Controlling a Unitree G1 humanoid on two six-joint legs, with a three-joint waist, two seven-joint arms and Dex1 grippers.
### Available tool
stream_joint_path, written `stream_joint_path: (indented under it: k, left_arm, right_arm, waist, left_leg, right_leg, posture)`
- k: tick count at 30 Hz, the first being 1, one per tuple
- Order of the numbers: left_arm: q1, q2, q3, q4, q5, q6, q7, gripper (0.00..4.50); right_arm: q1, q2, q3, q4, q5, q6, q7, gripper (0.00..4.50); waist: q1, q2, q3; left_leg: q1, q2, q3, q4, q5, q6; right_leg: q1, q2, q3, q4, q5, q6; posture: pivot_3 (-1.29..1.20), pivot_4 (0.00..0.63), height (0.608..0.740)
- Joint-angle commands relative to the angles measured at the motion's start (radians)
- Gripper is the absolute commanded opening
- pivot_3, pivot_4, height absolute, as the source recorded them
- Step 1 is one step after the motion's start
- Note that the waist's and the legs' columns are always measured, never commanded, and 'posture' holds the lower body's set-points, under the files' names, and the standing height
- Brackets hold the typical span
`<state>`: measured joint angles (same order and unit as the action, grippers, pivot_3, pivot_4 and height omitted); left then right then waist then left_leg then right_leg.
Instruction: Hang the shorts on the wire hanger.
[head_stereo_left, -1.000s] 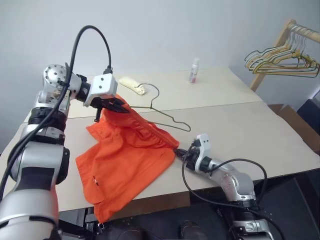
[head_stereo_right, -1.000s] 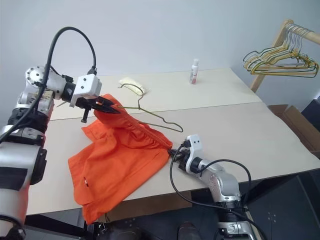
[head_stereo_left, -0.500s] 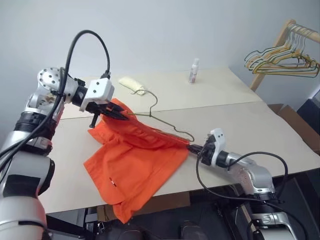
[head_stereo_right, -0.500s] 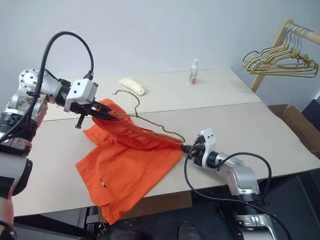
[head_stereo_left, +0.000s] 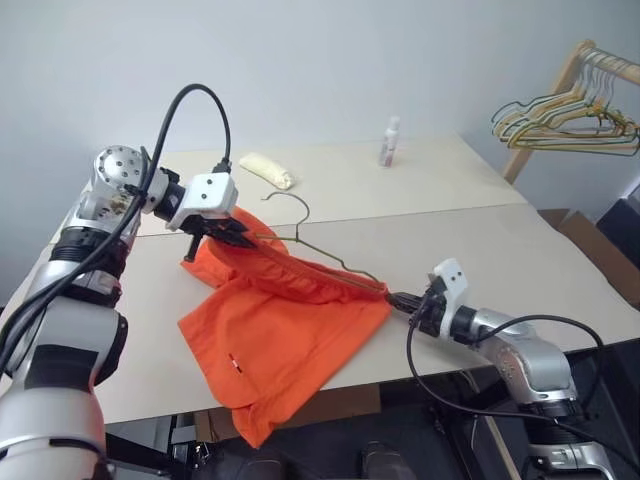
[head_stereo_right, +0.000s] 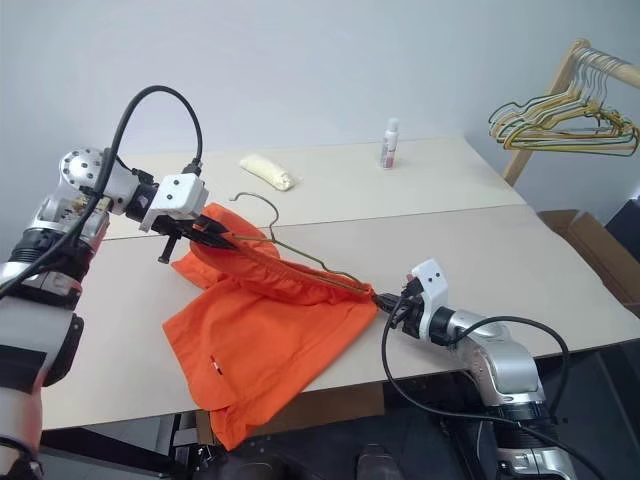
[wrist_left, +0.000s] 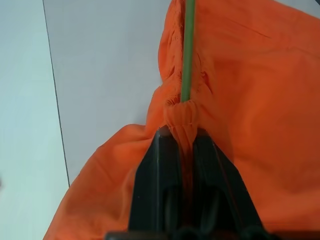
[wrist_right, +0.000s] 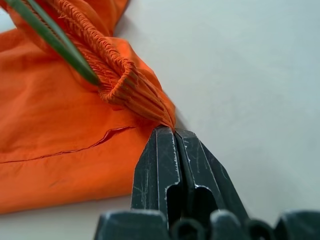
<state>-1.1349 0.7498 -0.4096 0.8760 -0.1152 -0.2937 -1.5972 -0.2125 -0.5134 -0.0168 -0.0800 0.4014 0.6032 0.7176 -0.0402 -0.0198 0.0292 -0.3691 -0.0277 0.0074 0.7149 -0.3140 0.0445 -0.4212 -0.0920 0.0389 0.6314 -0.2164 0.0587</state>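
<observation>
The bright orange fabric shorts (head_stereo_left: 285, 325) lie spread across the middle of the pale beige table (head_stereo_left: 520, 250), left of centre in the head views, one leg drooping over the near edge at the bottom. Their gathered elastic waistband is pulled taut in a line running from the upper left down toward the centre right. The left gripper (head_stereo_left: 243, 233), at the upper left, has its two black fingers (wrist_left: 162, 165) pinched tight on a bunched end of the waistband. The right gripper (head_stereo_left: 398, 297), low at the centre right, is likewise clamped shut on the opposite end of the waistband, close above the tabletop.

The thin olive-grey wire hanger (head_stereo_left: 315, 250) runs along the stretched waistband, its green wire passing inside the fabric fold in both wrist views, while the curved hook stands up above the shorts near the left gripper.

Further back on the table sit a small white bottle (head_stereo_left: 388, 141) and a pale yellow roll (head_stereo_left: 266, 170). At the upper right, a bunch of wire hangers (head_stereo_left: 560, 122) hangs on a wooden rack (head_stereo_left: 560, 85).
</observation>
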Motion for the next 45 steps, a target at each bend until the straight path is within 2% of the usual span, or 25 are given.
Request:
stream_joint_path:
  k: [1,5,8,12,18,22,25,28,31,34,39,45]
  left_arm:
    - [-0.036,0.010,0.069,0.022,0.026,-0.009,0.024,0.00]
    - [-0.020,0.008,0.103,-0.037,-0.091,0.090,-0.017,0.00]
    - [0.002,0.029,0.085,-0.060,-0.090,0.082,-0.017,0.00]
    - [0.010,0.037,0.087,-0.025,-0.010,0.037,-0.017,0.00]
    - [0.006,0.032,0.099,-0.003,0.027,0.032,-0.017,0.00]
    - [-0.010,0.027,0.080,0.041,0.123,-0.022,0.064,0.00]
    - [-0.016,0.007,0.095,0.051,0.144,-0.038,0.111,0.00]
    - [-0.040,-0.011,0.084,0.051,0.203,-0.067,0.196,0.00]
    - [-0.094,-0.041,0.084,0.060,0.248,-0.090,0.276,0.00]
    - [-0.134,-0.074,0.105,0.058,0.244,-0.092,0.311,0.00]
    - [-0.141,-0.101,0.150,0.010,0.181,-0.085,0.262,0.00]
    - [-0.090,-0.081,0.168,-0.052,0.163,-0.077,0.201,0.00]
  right_arm:
    - [0.012,-0.042,-0.036,-0.021,-0.021,-0.025,-0.003,0.07]
    - [0.017,-0.047,-0.036,-0.017,-0.019,-0.030,-0.007,0.07]
    - [0.016,-0.045,-0.032,-0.020,-0.025,-0.040,-0.015,0.07]
    - [0.006,-0.041,-0.031,-0.015,-0.023,-0.036,-0.021,0.07]
    - [-0.007,-0.051,-0.029,0.001,-0.039,-0.047,-0.026,0.07]
    - [-0.016,-0.073,-0.023,-0.007,-0.075,-0.080,-0.019,0.07]
    - [-0.026,-0.125,-0.001,-0.058,-0.121,-0.127,0.001,0.07]
    - [-0.084,-0.180,-0.002,-0.116,-0.121,-0.135,0.033,0.07]
    - [-0.181,-0.283,0.056,-0.159,-0.173,-0.140,0.116,0.07]
    - [-0.286,-0.335,0.101,-0.167,-0.198,-0.126,0.167,0.07]
    - [-0.444,-0.357,0.162,-0.135,-0.277,-0.141,0.194,0.07]
    - [-0.489,-0.338,0.199,-0.097,-0.372,-0.179,0.164,0.07]
  waist:
    - [0.000,0.000,0.000]
    - [-0.002,0.000,0.000]
    - [-0.001,0.000,0.000]
    - [-0.001,0.000,0.000]
    - [0.000,0.000,0.000]
    - [0.001,0.000,0.000]
    - [0.002,0.000,0.000]
    - [0.004,0.000,0.000]
    - [0.005,0.000,0.000]
    - [0.004,0.000,0.000]
    - [-0.005,0.000,0.000]
    - [-0.003,0.000,0.000]
  left_leg:
    - [0.000,0.000,0.000,0.000,0.000,0.000]
    - [0.000,0.000,0.000,0.000,0.000,0.000]
    - [0.000,0.000,0.000,0.000,0.000,0.000]
    - [0.000,0.000,0.000,0.000,0.000,0.000]
    - [0.000,0.000,0.000,0.000,0.000,0.000]
    - [0.000,0.000,0.000,0.000,0.000,0.000]
    - [0.000,0.000,0.000,0.000,0.000,0.000]
    - [-0.001,0.000,0.000,0.000,0.000,0.000]
    - [-0.001,0.000,0.000,0.001,0.000,0.000]
    - [-0.001,0.000,0.000,0.001,0.000,0.000]
    - [-0.001,0.000,0.002,0.000,-0.001,0.001]
    - [-0.001,0.001,0.002,0.000,-0.001,0.001]
  right_leg:
    - [0.000,0.000,0.000,0.000,0.000,0.000]
    - [0.000,0.000,0.000,0.000,0.000,0.000]
    - [0.000,0.000,0.000,0.000,0.000,0.000]
    - [0.000,0.000,0.000,0.000,0.000,0.000]
    - [0.000,0.000,0.000,0.000,0.000,0.000]
    - [0.000,0.000,0.000,0.000,0.000,0.000]
    - [0.000,0.000,0.000,0.000,0.000,0.000]
    - [0.000,0.000,0.000,0.000,0.000,0.000]
    - [0.000,0.000,0.000,0.000,0.000,0.000]
    - [0.000,0.000,0.000,-0.001,0.000,0.000]
    - [-0.001,0.000,0.000,-0.001,0.000,0.000]
    - [-0.001,0.000,0.000,-0.001,0.000,0.000]
  posture:
    - [-0.01,0.000,0.740]
    - [-0.01,0.000,0.740]
    - [0.00,0.000,0.740]
    - [0.00,0.000,0.740]
    - [0.01,0.000,0.740]
    - [0.00,0.000,0.740]
    - [0.00,0.000,0.740]
    - [-0.01,0.000,0.740]
    - [-0.02,0.000,0.740]
    - [-0.03,0.000,0.740]
    - [-0.03,0.000,0.740]
    - [-0.02,0.000,0.740]
